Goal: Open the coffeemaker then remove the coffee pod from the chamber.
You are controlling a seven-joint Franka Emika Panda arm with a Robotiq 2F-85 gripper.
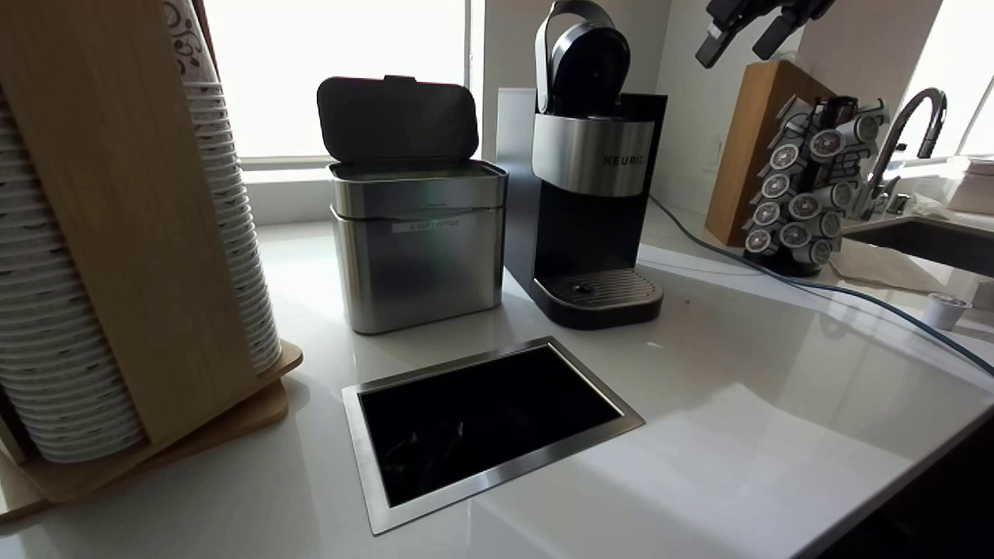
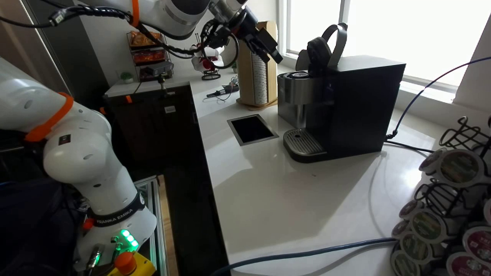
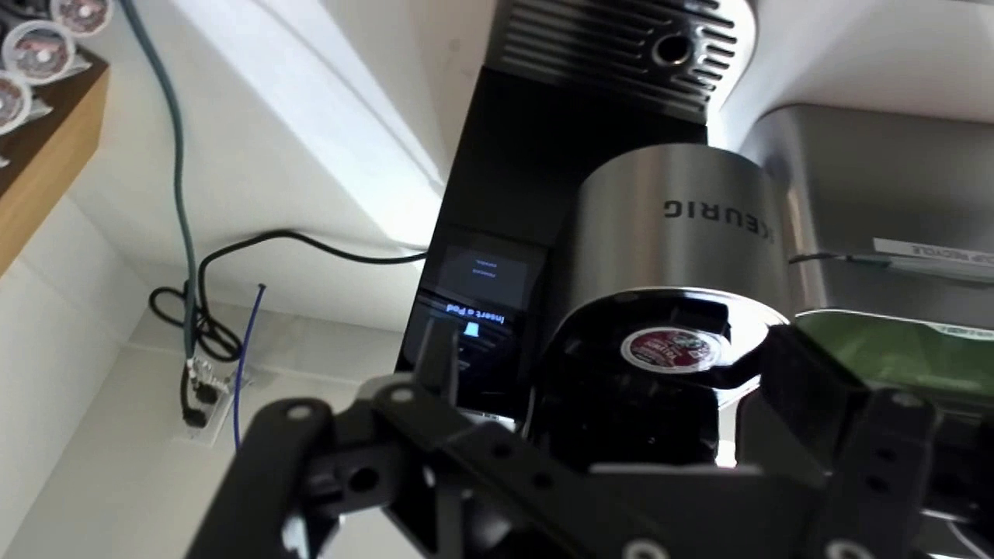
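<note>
Squarely upright coffeemaker (image 1: 594, 155), long axis vertical, lid (image 1: 596, 66) raised, pod (image 3: 672, 348) label-side up, hand (image 1: 736, 51) spread wide.

Coffee pod (image 3: 672, 349), lower body hidden.

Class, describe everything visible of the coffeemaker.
Tall, with a black body and brushed-silver KEURIG band, the coffeemaker stands upright on the counter beside the bin; whether they touch is unclear. Its lid and grey handle are raised; a red-labelled pod sits inside. Its screen reads "Insert a Pod". A ribbed metallic drip tray juts in front. The gripper is apart from it.
</note>
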